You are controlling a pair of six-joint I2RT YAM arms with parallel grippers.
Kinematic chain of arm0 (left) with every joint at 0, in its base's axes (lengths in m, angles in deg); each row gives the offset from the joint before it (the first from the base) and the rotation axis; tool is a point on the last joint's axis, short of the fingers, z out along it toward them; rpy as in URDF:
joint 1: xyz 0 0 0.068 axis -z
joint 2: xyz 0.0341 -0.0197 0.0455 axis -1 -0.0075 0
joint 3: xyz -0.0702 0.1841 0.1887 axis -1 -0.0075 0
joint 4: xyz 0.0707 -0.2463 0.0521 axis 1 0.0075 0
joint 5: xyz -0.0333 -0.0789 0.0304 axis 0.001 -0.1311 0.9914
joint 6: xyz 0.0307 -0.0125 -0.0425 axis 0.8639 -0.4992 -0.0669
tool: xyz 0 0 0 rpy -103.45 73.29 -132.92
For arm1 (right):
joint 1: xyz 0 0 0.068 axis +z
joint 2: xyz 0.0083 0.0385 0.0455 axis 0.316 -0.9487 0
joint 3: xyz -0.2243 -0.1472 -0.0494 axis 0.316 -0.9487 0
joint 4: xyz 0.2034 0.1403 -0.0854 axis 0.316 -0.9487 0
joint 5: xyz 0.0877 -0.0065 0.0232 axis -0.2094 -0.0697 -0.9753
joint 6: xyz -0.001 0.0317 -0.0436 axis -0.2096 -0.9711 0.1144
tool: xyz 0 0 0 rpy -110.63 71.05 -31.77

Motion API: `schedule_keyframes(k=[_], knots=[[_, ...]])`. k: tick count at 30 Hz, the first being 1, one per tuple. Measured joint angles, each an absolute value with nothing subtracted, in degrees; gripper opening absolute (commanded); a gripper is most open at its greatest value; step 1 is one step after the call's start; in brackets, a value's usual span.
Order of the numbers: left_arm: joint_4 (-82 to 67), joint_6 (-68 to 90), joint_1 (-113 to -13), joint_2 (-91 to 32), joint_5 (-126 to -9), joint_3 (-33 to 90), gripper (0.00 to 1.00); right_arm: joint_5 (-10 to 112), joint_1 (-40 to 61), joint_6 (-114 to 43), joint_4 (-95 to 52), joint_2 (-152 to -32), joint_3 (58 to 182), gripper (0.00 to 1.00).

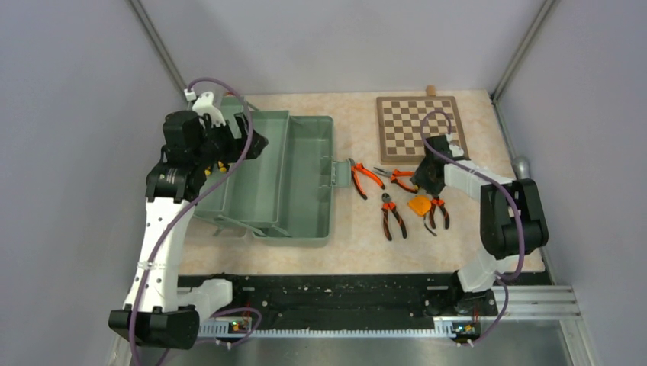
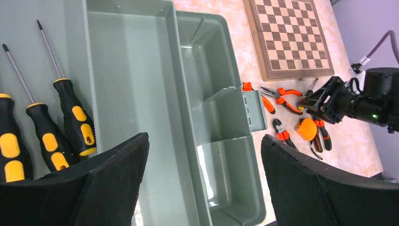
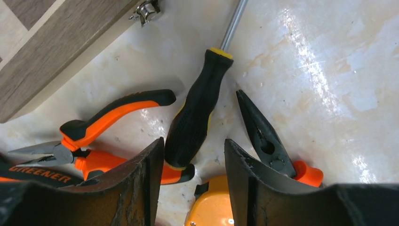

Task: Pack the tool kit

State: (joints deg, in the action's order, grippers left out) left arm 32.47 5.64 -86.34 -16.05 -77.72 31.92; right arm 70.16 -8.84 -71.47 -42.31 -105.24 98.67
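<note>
A screwdriver [image 3: 197, 113] lies on the counter [image 3: 320, 84] among the orange pliers [image 3: 117, 110], and the right gripper [image 3: 194, 143] is half closed around its fat handle, not tight yet. It should squeeze the handle's middle, then lift straight up so the pliers stay put. The open toolbox [image 1: 305, 206] sits to the left, under the left gripper [image 2: 204, 139], which is spread wide.

Wooden chessboard [image 1: 419, 130] sits upper right of centre in the top view, flat on the beige marbled table [image 1: 351, 107]. Metal latch [image 3: 147, 9] on the board's edge, top left of the right wrist view. Small brown stub [image 1: 431, 90] just behind the board. Grey walls [image 1: 76, 114] around, black rail [image 1: 343, 293] along the bottom.
</note>
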Motion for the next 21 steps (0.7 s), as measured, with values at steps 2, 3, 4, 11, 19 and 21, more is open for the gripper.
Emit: schedule_keyframes(k=[2, 3, 4, 11, 19, 21], knots=[[32.4, 5.6, -85.7, -15.9, -77.7, 31.9, 0.93, 70.5, -8.9, -71.8, -41.6, -106.5, 99.2, 0.45], [32.4, 5.6, -85.4, -15.9, -77.7, 31.9, 0.93, 70.7, -8.9, -72.0, -41.4, -106.7, 99.5, 0.43], [32.4, 5.6, -85.0, -15.9, -77.7, 31.9, 0.93, 70.8, -8.9, -72.2, -40.6, -107.1, 99.7, 0.41], [31.9, 5.6, -81.8, -16.0, -77.7, 31.9, 0.92, 71.8, -8.9, -73.7, -39.9, -107.4, 99.6, 0.15], [29.8, 4.0, -78.4, -17.8, -78.9, 31.8, 0.92, 72.7, -8.9, -73.4, -40.1, -99.2, 94.8, 0.00], [29.3, 3.4, -77.7, -18.4, -79.3, 31.8, 0.92, 72.7, -8.9, -73.0, -40.2, -95.3, 93.8, 0.00]])
